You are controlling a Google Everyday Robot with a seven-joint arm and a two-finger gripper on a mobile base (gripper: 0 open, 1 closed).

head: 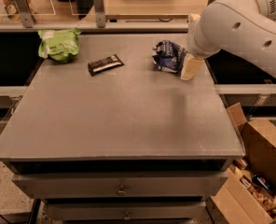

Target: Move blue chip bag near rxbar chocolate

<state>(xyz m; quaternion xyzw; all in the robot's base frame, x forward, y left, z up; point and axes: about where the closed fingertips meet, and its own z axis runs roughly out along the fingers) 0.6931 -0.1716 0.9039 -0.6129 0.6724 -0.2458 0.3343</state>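
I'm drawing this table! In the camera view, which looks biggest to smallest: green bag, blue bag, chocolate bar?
1. green chip bag
2. blue chip bag, only slightly smaller; the gripper is just beside it
3. rxbar chocolate, clearly smallest

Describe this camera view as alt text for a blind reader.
The robot's gripper hangs beside a crumpled blue chip bag near the back of a grey table. Left of the bag lie the rxbar chocolate, then a green chip bag.

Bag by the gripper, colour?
Dark blue, white patches; camera view. The blue chip bag sits beside the gripper.
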